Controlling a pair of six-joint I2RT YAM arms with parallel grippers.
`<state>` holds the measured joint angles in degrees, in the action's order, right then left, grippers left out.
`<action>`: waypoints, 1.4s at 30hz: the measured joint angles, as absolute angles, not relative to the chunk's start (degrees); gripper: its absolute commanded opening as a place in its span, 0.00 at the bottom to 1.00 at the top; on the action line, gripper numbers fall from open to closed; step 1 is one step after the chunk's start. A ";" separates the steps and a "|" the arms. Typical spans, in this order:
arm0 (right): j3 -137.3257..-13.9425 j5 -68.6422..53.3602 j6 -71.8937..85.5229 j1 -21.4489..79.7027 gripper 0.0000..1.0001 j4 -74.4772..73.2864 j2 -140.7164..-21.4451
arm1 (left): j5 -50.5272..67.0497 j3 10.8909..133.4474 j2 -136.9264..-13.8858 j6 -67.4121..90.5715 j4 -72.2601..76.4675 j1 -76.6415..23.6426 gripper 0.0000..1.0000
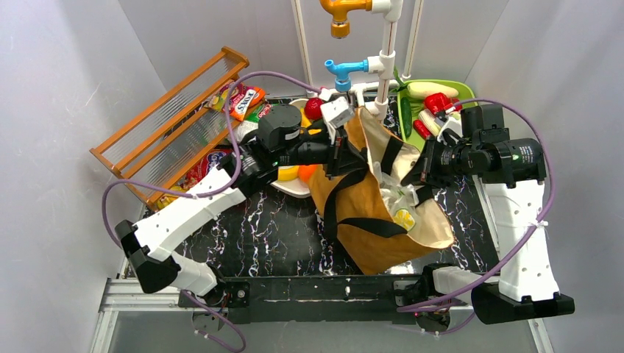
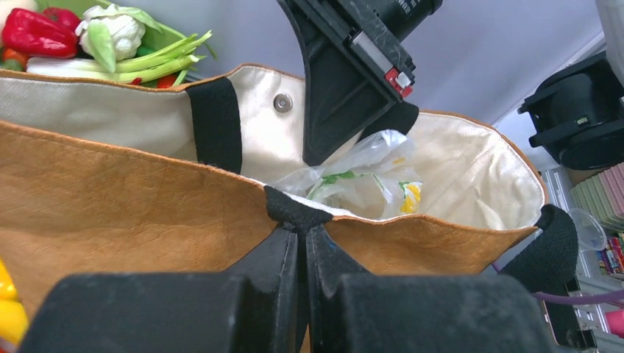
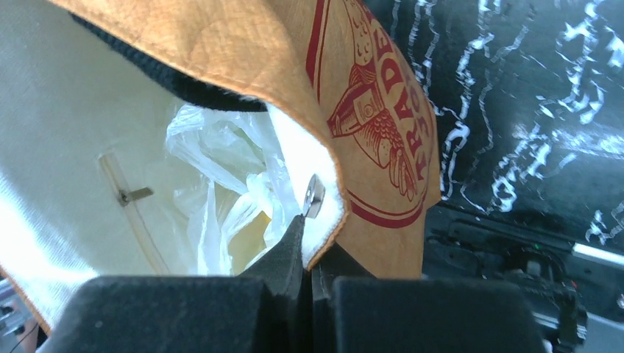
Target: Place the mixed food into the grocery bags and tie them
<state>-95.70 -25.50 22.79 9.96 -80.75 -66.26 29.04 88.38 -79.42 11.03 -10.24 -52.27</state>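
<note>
Both tools are clamped on the tan tote (image 1: 368, 213), mid-frame in the top view. L gripper (image 2: 303, 234): fingers pressed together on the near rim, right where a black strap (image 2: 293, 208) crosses it. R gripper (image 3: 307, 239): nipped shut on the opposite rim, just under the metal snap (image 3: 314, 197). The mouth is held open btwn them. The clear lemon-print plastic bag (image 2: 368, 180) sits inside the tote w/ its top loose & crumpled; can't tell if it's knotted.

Loose food: yellow & orange fruit (image 1: 288, 174) on a white plate (image 1: 293, 191) just left of the tote, under the L arm. A red apple (image 1: 314, 109) lies top centre & snack packets (image 1: 246, 103) upper left, by the wooden rack (image 1: 165, 129).

Risks, as I judge them:
- Both pinches are shallow, at the very hem. The R one esp. catches little cloth. Pull the sides apart too hard → hem slides out, mouth flops shut over the plastic bag.
- Neither gripper is free to fetch food. Letting one go prob. lets that side sag.
- The tote looks slumped on the black marbled tabletop (image 1: 279, 228), not standing firm. A tug to the left could drag it into the plate → fruit rolls off.
- The L forearm hangs right over the plate, so a careless swing sweeps the fruit.
- Strap loops draped across the tote could snag a finger on withdrawal.
- Thin plastic near the R fingertips could get caught w/ the rim & tear.
</note>
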 measured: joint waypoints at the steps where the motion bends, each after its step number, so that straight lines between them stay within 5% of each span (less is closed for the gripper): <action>1: -96.18 -24.16 23.03 10.00 0.01 -81.78 -66.37 | 29.10 88.97 -80.20 11.14 -9.96 -52.64 0.00; 18: -98.98 8.01 23.79 9.93 0.01 -89.30 -61.95 | 31.53 96.90 -101.78 17.72 5.72 -55.20 0.00; 35: -92.99 22.11 22.13 8.67 0.02 -85.41 -56.97 | 30.28 115.79 -118.54 21.12 10.79 -59.59 0.00; 39: -91.98 22.55 22.28 8.49 0.32 -84.31 -55.96 | 29.63 120.09 -121.34 20.56 10.13 -59.81 0.00; 41: -91.50 22.15 22.46 8.36 0.63 -83.99 -54.96 | 29.36 121.60 -122.23 20.27 9.47 -59.86 0.00; 42: -91.22 22.02 22.70 8.36 0.68 -83.85 -54.43 | 29.15 122.65 -122.76 20.03 8.91 -59.86 0.00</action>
<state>-91.22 22.02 22.70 8.36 -83.85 -54.43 29.15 122.65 -122.76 20.03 8.91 -59.86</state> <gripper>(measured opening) 0.424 0.021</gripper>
